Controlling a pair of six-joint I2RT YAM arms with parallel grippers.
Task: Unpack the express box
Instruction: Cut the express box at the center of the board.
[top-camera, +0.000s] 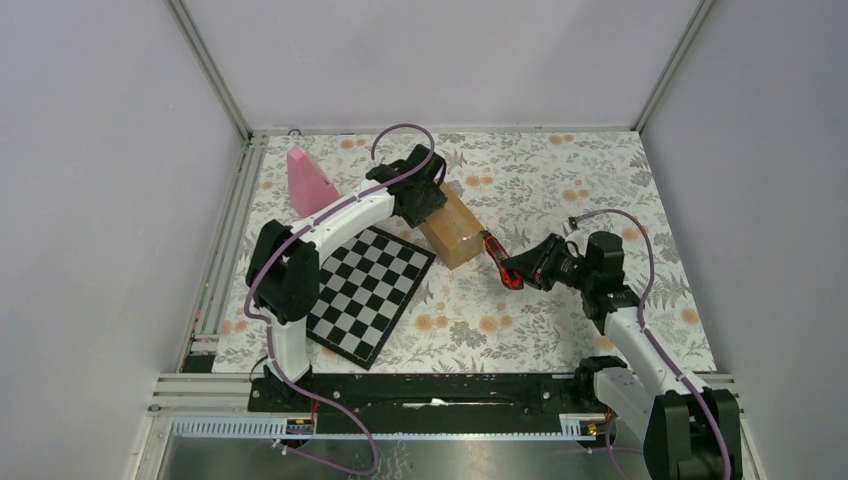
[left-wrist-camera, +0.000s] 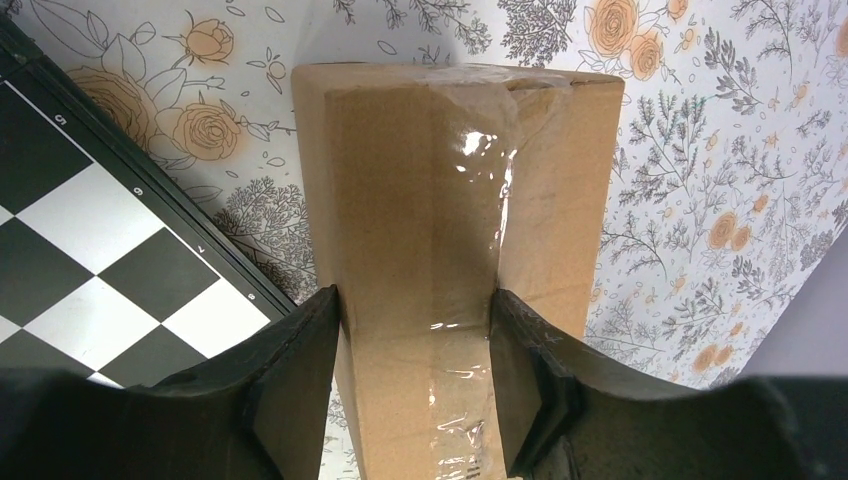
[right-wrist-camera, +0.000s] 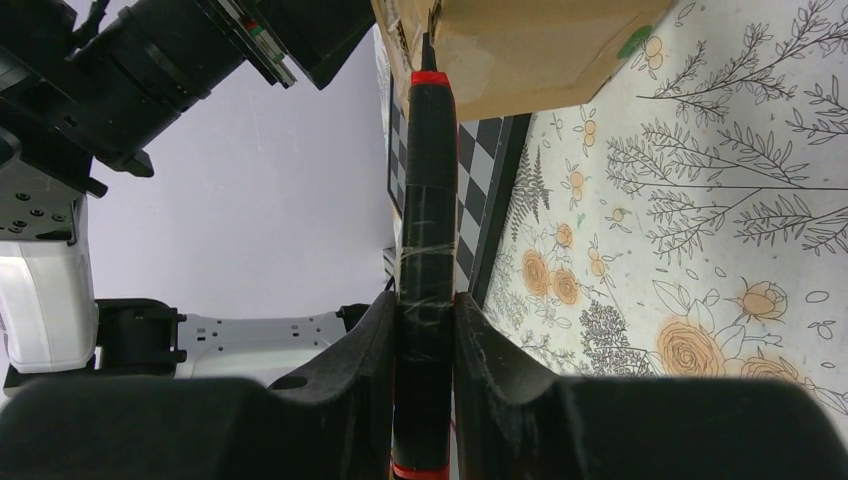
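Lying diagonally on the floral tablecloth (top-camera: 560, 200), just beside the chessboard (top-camera: 370, 290), the express box (top-camera: 455, 232) runs its long axis away from the left gripper (left-wrist-camera: 415, 390), which straddles the taped top, fingers pressing it. Right gripper (right-wrist-camera: 425, 350) pinches a box cutter (right-wrist-camera: 428, 250), blade tip at the box's near end seam.

top: high, behind arms | wrists: close, apparently both facing box (top-camera: 452, 228)

Floral-patterned table (top-camera: 560, 300) with brown express box (top-camera: 452, 232), chessboard (top-camera: 372, 288) and pink cone (top-camera: 308, 180) on it.
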